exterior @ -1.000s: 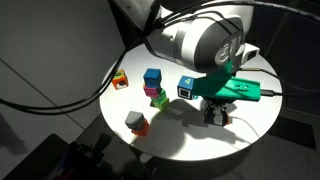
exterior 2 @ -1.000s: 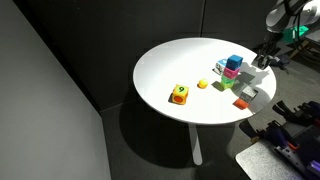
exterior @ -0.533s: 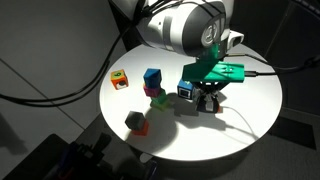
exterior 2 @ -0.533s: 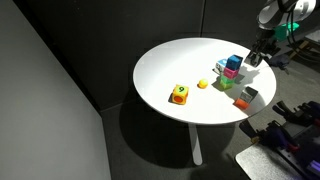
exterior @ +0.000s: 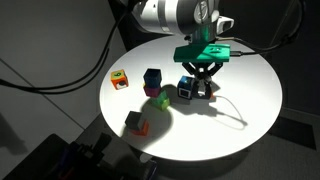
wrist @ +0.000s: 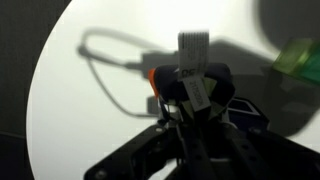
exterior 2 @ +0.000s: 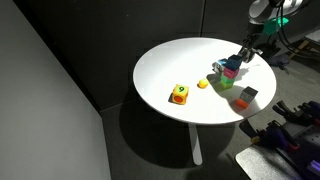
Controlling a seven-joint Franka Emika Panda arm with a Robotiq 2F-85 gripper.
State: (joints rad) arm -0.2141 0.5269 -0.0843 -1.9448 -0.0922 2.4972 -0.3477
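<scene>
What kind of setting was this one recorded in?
Probably a lab or robot test room: a bare round white table set with coloured toy blocks, dark plain panels behind it, and loose black cables trailing around.

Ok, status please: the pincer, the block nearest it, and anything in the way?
Pincer shut, raised well over the table. Blue-faced block right beside it; contact unclear. Stack just beyond that block; other cubes well apart.

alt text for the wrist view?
Black robot gripper, shut, blurred, fills the lower middle over a round white table, a small pale rectangular object at its tip; whether it is gripped is unclear. A dark cable-like loop lies left.
</scene>
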